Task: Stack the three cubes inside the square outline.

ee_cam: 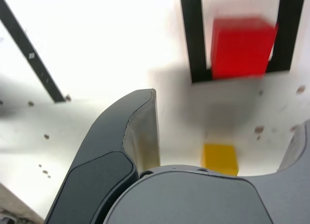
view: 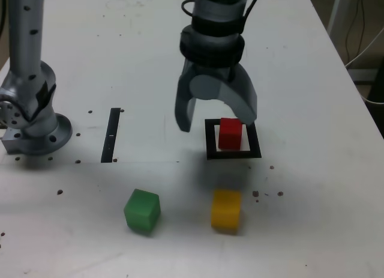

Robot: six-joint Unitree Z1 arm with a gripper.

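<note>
White surface [view: 312, 80] | end effector [view: 217, 119] spread, empty | yellow cube [view: 226, 209]: likely light, rigid, matte; pinch opposite flat sides.

White table [view: 312, 80] carries square outline [view: 209, 139], black strip [view: 111, 135], green cube [view: 142, 211], yellow cube [view: 226, 209], perhaps specks.

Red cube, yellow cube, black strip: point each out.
red cube [view: 230, 134], exterior view, front face.
yellow cube [view: 226, 209], exterior view, front face.
black strip [view: 111, 134], exterior view, mid-length.
</note>
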